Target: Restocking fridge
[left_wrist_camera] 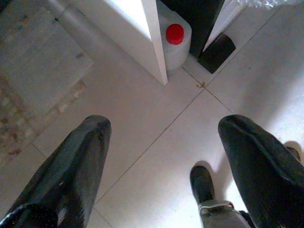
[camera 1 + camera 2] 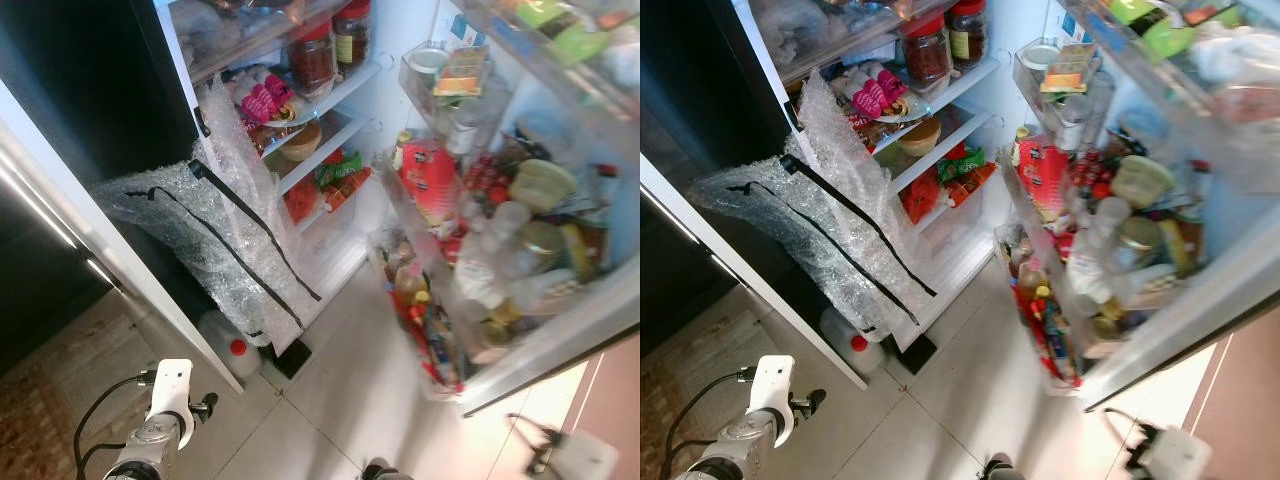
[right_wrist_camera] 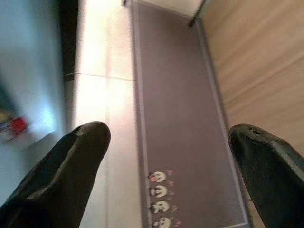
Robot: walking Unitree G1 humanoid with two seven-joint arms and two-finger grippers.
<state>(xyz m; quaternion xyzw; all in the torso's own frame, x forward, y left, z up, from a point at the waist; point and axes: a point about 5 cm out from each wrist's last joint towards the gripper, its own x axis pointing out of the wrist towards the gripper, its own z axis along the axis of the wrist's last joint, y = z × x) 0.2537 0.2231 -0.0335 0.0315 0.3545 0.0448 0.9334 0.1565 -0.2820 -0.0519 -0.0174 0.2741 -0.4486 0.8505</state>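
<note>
Fridge (image 2: 330, 110) open, restocking done; both grippers (image 1: 164, 156) (image 3: 166, 156) wide, empty, hanging over floor (image 1: 142, 118); next: push the door shut.

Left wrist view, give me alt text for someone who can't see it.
The left gripper hangs open over a pale tiled floor, its two black fingers spread wide and holding nothing. Beyond them, a white jug with a red cap stands on the floor against a white panel edge, with a woven mat off to one side.
</note>
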